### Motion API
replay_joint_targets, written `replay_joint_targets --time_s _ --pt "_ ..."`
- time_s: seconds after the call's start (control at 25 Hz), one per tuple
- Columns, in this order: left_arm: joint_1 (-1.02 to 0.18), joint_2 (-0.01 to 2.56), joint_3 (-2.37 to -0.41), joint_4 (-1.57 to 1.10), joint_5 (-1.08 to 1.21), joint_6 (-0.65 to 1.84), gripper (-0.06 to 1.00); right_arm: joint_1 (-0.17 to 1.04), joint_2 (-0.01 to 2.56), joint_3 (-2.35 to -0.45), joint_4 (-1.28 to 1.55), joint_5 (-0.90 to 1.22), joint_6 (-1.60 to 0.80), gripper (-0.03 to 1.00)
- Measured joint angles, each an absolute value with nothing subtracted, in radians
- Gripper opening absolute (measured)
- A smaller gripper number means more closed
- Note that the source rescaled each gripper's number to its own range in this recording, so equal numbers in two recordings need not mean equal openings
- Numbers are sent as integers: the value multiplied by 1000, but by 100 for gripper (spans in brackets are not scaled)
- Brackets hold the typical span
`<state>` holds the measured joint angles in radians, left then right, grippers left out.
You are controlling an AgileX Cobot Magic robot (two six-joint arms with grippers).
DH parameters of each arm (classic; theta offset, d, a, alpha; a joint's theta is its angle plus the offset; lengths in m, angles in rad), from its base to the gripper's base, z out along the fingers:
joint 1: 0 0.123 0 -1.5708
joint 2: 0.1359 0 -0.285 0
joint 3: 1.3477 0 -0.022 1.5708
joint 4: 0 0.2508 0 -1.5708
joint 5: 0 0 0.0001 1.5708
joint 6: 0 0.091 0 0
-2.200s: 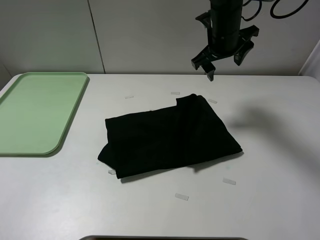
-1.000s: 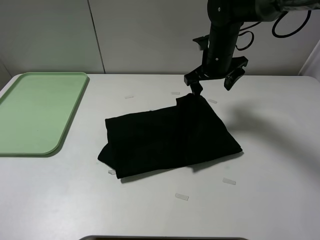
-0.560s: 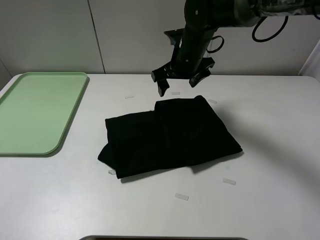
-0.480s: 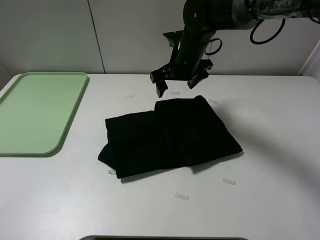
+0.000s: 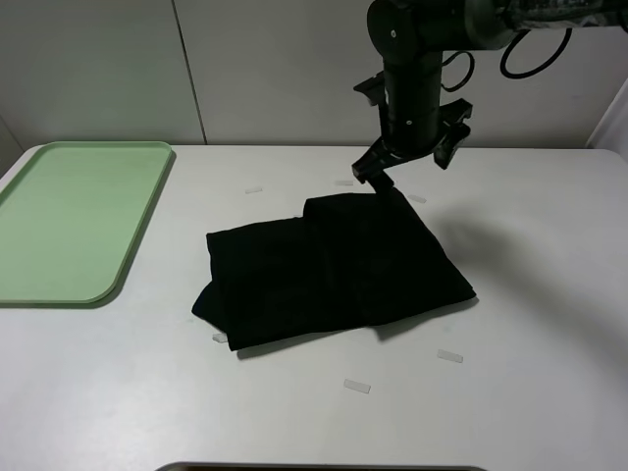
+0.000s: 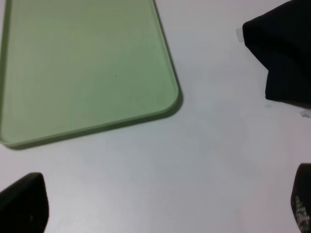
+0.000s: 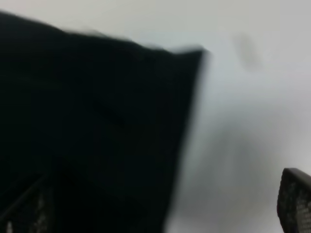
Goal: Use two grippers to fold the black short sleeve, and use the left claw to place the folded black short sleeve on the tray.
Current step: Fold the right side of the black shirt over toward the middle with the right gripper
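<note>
Black short sleeve (image 5: 334,270) folded to rough bundle, far corner just under right end effector (image 5: 410,162), which is wide, empty. Left end effector (image 6: 160,208) wide, empty, tray (image 6: 87,63) near. Likely left: final fold, tray placement.

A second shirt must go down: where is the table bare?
Bare table lies between the tray and the black short sleeve, also right of it, and along the near edge among small tape marks. The tray is bare too. Crowded only at the sleeve's far edge, where the right gripper hovers.
</note>
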<state>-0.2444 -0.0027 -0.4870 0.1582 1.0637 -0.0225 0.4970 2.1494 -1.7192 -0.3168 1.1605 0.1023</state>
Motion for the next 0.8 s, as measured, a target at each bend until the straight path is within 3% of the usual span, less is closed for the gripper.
replay_joint_targets --time_s 0.16,0.36,0.8 --pt "-244 -3 -487 158 1064 -23 100 455 2148 -1677 -311 1178 141 100" --pt "-244 -3 -487 172 1063 -23 100 439 2154 -1598 -268 1033 148 100" --pt "-244 -3 -487 179 1061 -23 100 525 2166 -1590 -130 783 152 100"
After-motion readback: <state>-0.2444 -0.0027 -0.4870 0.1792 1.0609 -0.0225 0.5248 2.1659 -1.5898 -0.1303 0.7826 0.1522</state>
